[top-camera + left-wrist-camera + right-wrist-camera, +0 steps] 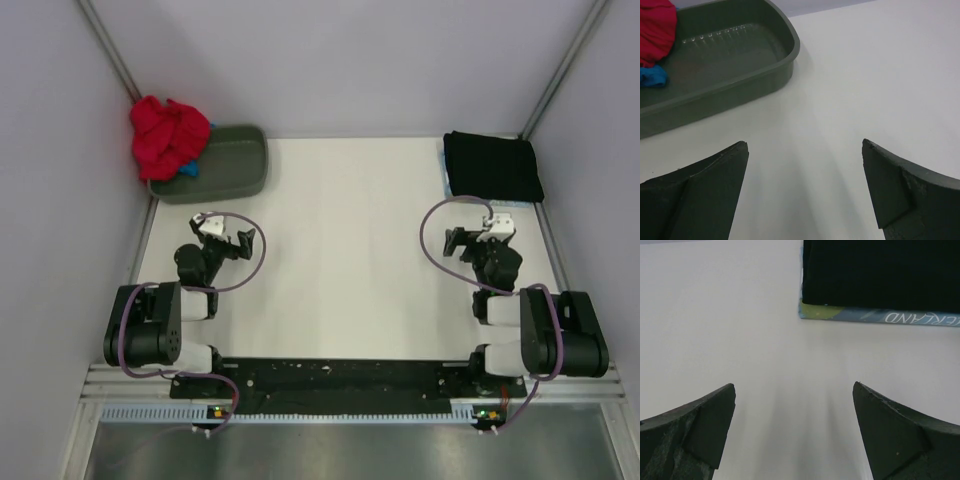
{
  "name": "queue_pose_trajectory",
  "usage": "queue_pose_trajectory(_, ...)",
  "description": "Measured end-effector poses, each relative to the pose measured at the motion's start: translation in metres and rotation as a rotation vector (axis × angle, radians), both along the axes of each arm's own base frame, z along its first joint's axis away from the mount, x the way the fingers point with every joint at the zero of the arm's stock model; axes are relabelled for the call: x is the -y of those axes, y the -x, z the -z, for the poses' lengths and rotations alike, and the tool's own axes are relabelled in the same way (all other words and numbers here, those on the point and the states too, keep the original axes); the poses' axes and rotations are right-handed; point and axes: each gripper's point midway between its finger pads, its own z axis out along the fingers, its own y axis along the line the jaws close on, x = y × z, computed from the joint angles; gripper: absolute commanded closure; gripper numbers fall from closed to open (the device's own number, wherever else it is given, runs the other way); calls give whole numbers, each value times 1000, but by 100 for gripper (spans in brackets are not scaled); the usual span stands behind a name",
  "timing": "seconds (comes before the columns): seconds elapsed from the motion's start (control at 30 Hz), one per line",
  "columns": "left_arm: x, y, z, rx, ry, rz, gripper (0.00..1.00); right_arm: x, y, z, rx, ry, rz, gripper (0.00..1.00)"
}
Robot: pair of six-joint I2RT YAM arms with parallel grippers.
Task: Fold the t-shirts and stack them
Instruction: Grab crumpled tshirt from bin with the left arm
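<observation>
Top view: your left fingers [242, 245] and right fingers [455, 243] both sit over the white desk [350, 260], each near its own base and well apart from the other. The red t-shirt [165, 135] is bunched in a heap at the far-left corner, spilling over the left end of the grey-green tub [235, 165]. A scrap of the turquoise t-shirt [190, 170] shows at the heap's near edge. The black t-shirt [492, 165] lies folded flat at the far-right corner, with a thin blue edge of a printed sheet [445, 168] along its left side. Left wrist view: your left fingers [715, 185] are spread wide and grasp nothing, with bare desk [880, 75] between them. The tub [760, 80] lies ahead and to the left. The red t-shirt [657, 27] sits in its left end with the turquoise t-shirt [652, 76] just beneath, touching it. Right wrist view: your right fingers [695, 430] are likewise released wide over bare desk [715, 315]. The black t-shirt [880, 272] is ahead to the right, its near edge straight. It rests on the printed sheet [865, 315], blue-green with white lettering, which pokes out past that edge.
</observation>
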Motion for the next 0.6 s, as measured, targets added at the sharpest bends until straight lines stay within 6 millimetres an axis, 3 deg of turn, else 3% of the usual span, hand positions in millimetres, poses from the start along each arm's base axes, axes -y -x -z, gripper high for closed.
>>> queue_pose_trajectory(0.23, 0, 0, 0, 0, 0, 0, 2, -1, 2, -2, -11, 1, -6, 1)
queue_pose_trajectory(0.3, 1, 0, 1, -4, -2, -3, 3, 0, 3, -13, -10, 1, -1, 1)
queue_pose_trajectory(0.5, 0, -5, 9, -84, 1, -31, 7, -13, -10, -98, 115, -23, -61, 1)
queue_pose_trajectory(0.6, -3, -28, -16, -134, -4, -44, 8, -37, -15, -143, 150, -38, -136, 1)
